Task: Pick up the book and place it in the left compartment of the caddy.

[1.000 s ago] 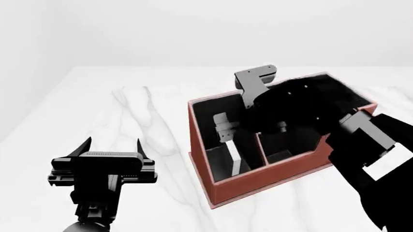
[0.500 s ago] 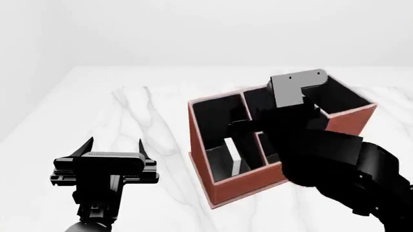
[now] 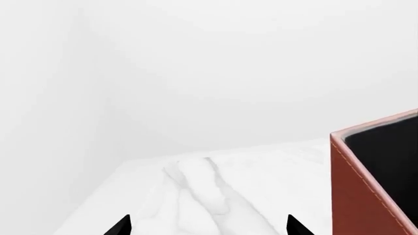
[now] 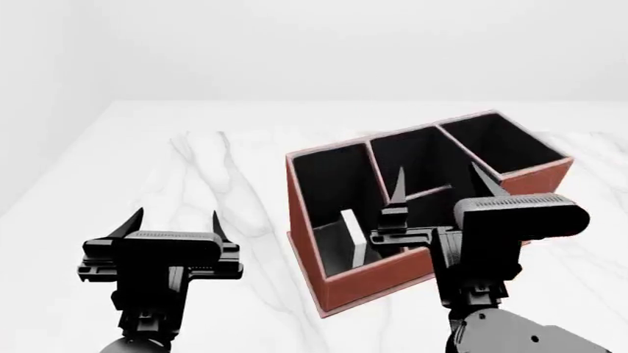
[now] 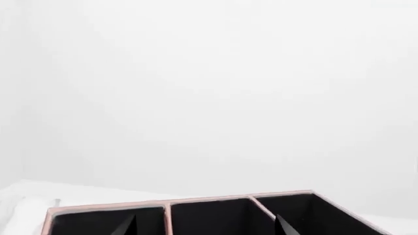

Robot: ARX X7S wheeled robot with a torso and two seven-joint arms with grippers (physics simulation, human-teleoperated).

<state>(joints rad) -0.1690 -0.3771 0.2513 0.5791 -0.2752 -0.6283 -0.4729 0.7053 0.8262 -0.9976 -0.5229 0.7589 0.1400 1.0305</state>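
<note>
Spanning the view, white marble tabletop, plain white walls

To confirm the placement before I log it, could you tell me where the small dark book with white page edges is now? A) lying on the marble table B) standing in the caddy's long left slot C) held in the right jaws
B: the book stands in the long left slot of the reddish-brown caddy, apart from both open grippers.
</note>
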